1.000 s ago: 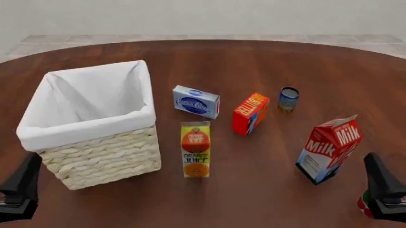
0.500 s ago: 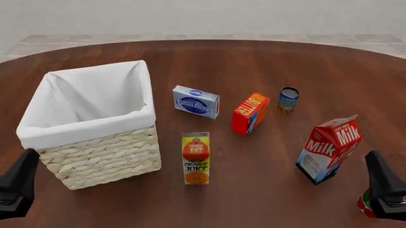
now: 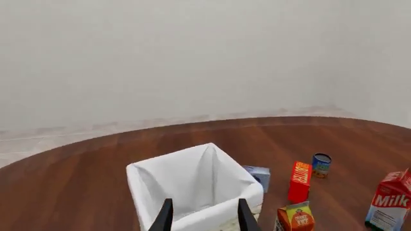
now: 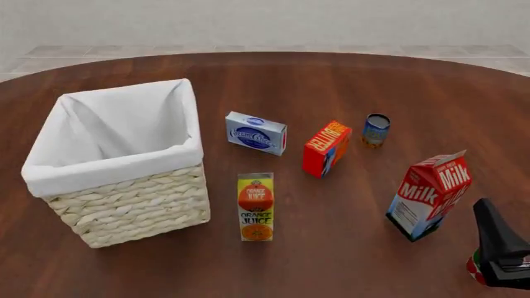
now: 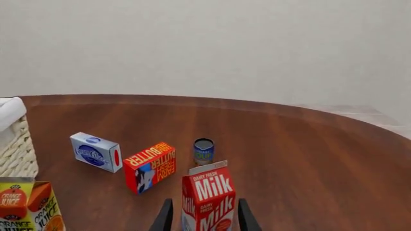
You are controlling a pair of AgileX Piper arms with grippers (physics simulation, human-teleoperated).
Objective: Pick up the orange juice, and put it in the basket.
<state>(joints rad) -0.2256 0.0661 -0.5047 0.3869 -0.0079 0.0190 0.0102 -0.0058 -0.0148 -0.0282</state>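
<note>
The orange juice point(image 4: 256, 207) is a slim yellow carton standing upright just right of the basket's front corner. It also shows in the left wrist view point(image 3: 295, 219) and the right wrist view point(image 5: 29, 207). The basket point(image 4: 133, 208) is pale wicker with a white liner, at the table's left; its rim shows in the left wrist view point(image 3: 192, 156). My left gripper point(image 3: 204, 207) is open and empty, high on the near side of the basket, out of the front view. My right gripper point(image 5: 204, 207) is open and empty, near the table's front right point(image 4: 495, 242), on the near side of the milk carton.
A red-white-blue milk carton point(image 4: 429, 195) stands tilted at front right. A red-orange butter box point(image 4: 326, 148), a blue-white box point(image 4: 257, 133) and a small blue can point(image 4: 377, 129) stand mid-table. A small red and green object point(image 4: 473, 270) lies partly hidden by the right gripper.
The orange juice carton settled a little nearer in the front view, then stayed still. My left gripper has left the front view's bottom left corner. The right gripper barely shifted.
</note>
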